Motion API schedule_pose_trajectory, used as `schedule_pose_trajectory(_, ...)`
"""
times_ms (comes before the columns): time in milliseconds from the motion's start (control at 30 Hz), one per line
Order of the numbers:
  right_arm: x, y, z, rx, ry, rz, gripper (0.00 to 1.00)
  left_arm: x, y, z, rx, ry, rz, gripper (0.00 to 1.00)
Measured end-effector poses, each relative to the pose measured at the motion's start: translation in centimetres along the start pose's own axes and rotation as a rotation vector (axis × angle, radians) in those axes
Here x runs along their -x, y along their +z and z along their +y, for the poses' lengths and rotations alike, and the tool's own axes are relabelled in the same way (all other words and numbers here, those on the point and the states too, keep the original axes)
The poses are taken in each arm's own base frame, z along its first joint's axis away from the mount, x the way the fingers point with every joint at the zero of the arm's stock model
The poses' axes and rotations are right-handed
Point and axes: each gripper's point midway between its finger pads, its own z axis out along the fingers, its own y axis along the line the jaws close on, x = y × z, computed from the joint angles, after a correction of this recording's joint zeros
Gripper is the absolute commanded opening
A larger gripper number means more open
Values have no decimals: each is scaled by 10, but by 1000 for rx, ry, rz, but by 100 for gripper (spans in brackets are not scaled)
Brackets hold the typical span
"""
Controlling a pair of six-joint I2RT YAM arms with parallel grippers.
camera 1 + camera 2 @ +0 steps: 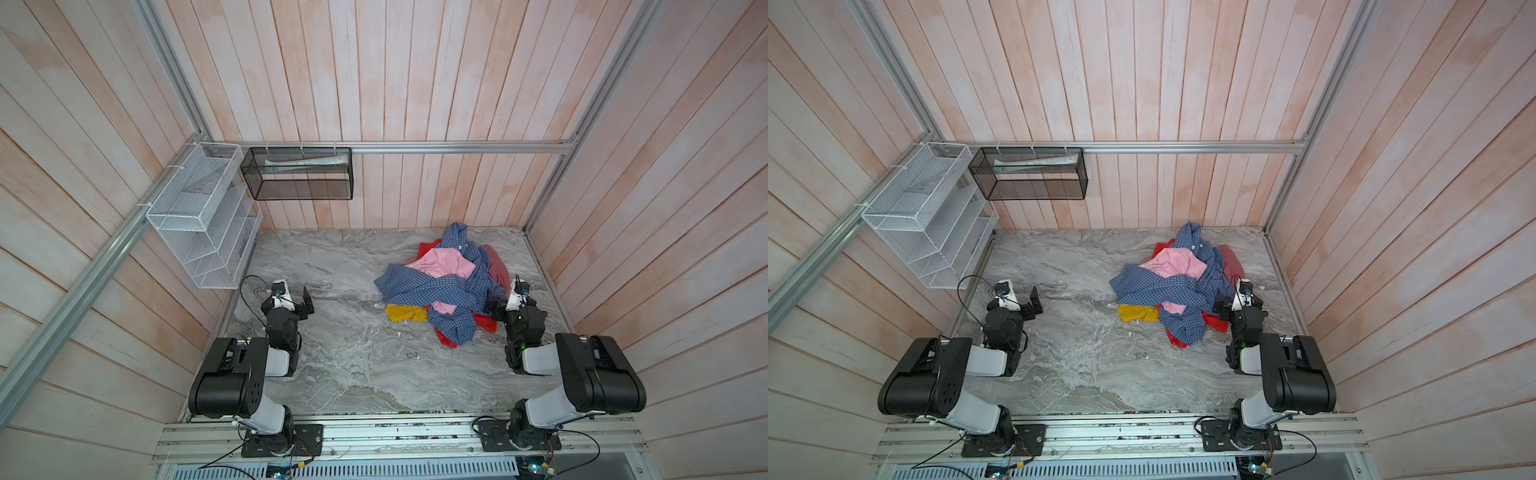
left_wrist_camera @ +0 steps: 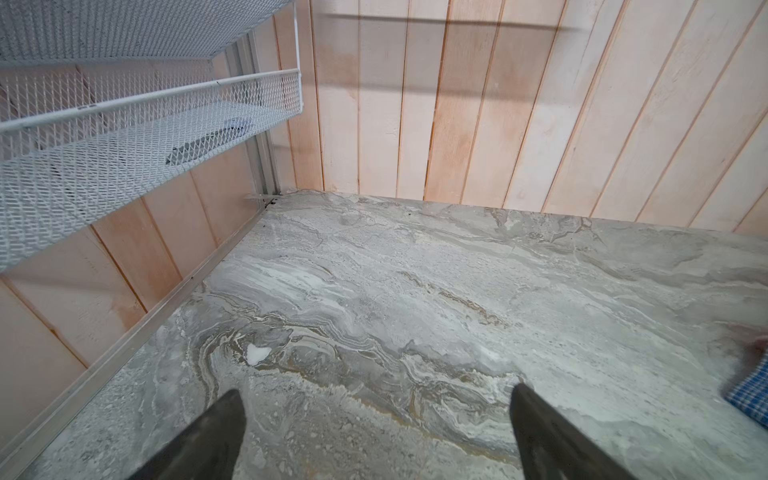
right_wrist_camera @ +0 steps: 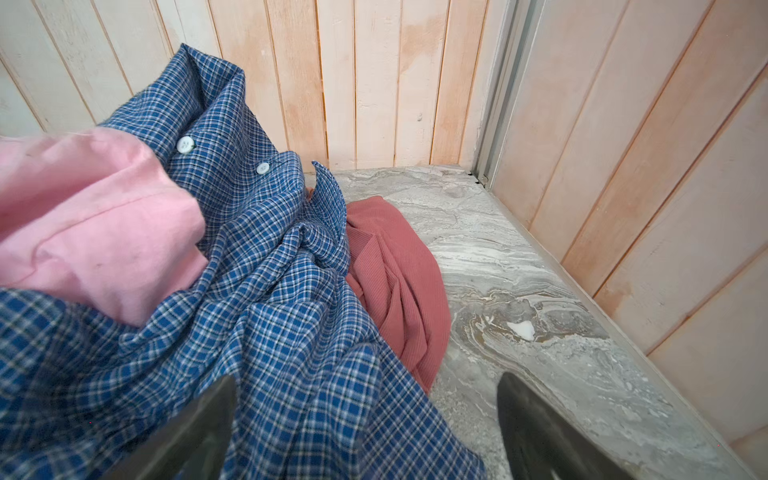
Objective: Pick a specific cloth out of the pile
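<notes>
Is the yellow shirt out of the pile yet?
No, mostly buried. Only a corner of the yellow shirt pokes out from under the blue checked shirt.

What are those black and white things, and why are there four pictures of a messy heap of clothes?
Those are two robot arms, the left arm and the right arm, mounted at the near edge of a grey marbled table. Two pictures look down from above, almost the same, like your two eyes. The other two come from little cameras on the arms' wrists. On the table lies a pile of clothes: a big blue checked shirt, a pink garment, a dusty-red piece, and a corner of the mustard-yellow cloth peeking out from under the shirt. That yellow one is what the robot should pick out. Each arm ends in jaws; both pairs stand open and hold nothing. The right jaws hang at the pile's edge; the left ones are over bare table.
</notes>
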Motion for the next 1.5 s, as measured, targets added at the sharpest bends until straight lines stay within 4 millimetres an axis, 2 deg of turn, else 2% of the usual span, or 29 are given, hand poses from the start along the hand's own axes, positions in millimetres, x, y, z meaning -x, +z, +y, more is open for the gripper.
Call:
schedule_pose_trajectory(967, 0, 0, -1, -4, 9, -1, 98, -1, 0, 0, 0, 0, 4, 100)
schedule_pose_trajectory(1100, 11, 4, -6, -26, 33, 3, 98, 1, 2, 0, 6, 0, 25, 100)
schedule_pose_trajectory(1167, 26, 7, -10, -48, 64, -8, 98, 13, 10, 0, 17, -11, 51, 100)
schedule_pose_trajectory(1233, 44, 6, -16, -72, 120, -24, 98, 40, 19, -2, 19, -36, 41, 100)
schedule_pose_trajectory(1333, 63, 1, -24, -93, 217, -21, 97, 79, 20, -7, -2, -80, 4, 100)
schedule_pose_trajectory(1400, 70, -3, -24, -93, 275, -2, 95, 93, 18, -12, -28, -107, 8, 100)
schedule_pose_trajectory(1500, 76, -9, -17, -66, 362, 33, 93, 98, 19, -23, -73, -134, 58, 100)
